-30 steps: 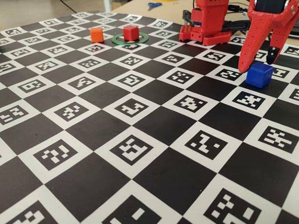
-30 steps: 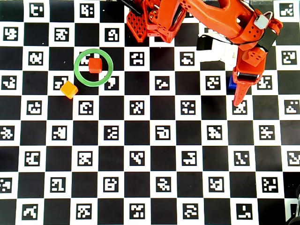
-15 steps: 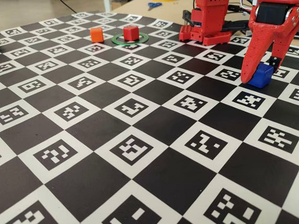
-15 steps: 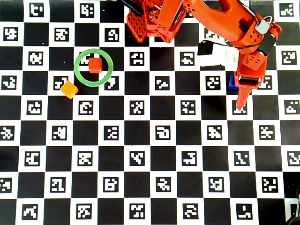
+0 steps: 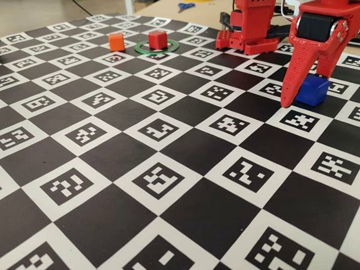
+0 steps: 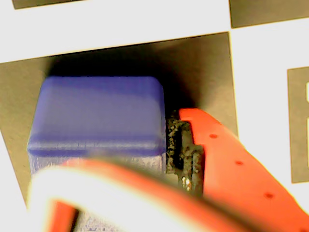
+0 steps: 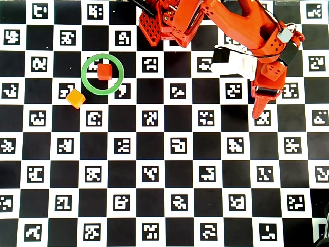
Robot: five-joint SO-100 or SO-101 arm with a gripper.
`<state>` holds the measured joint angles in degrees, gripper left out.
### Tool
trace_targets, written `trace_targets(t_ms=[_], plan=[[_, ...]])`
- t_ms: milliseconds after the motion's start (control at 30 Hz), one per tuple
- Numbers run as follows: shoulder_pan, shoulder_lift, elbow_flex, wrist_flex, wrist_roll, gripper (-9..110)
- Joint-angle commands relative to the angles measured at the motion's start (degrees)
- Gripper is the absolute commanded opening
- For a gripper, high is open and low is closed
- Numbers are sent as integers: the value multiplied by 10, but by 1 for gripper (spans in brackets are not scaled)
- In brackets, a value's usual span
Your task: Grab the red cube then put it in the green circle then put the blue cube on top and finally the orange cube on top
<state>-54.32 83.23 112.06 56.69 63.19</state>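
In the fixed view, the blue cube (image 5: 313, 91) is seen near the board's (image 5: 170, 189) right edge, straddled by the gripper (image 5: 304, 96). In the wrist view, one finger (image 6: 227, 164) is pressed to the cube's side; a full grip cannot be confirmed. In the overhead view, the red cube (image 7: 105, 71) is seen inside the green circle (image 7: 102, 74) near the far left corner, the orange cube (image 7: 76, 98) just outside.

Checkered marker board (image 5: 172, 231) carries green circle (image 5: 141, 50), orange cube (image 5: 117, 42), blue cube (image 5: 312, 90).

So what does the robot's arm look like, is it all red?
Mostly: the arm is red-orange plastic dotted with small holes, and a white piece and black cables sit near the wrist. The gripper has long, pointed red fingers with a rough black pad inside.
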Motion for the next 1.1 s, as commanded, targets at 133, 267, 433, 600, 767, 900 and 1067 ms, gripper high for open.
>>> trace_targets(t_ms=[133,267,433,600,767,900,1067], plan=[[1,11,-5,-7,-5,41],[4,11,-5,-11,-13,33],[7,10,-5,-16,-17,25],[11,9,-3,-24,-22,18],[18,4,0,-30,-26,14],[21,10,4,-35,-39,13],[27,25,3,-31,-53,13]])
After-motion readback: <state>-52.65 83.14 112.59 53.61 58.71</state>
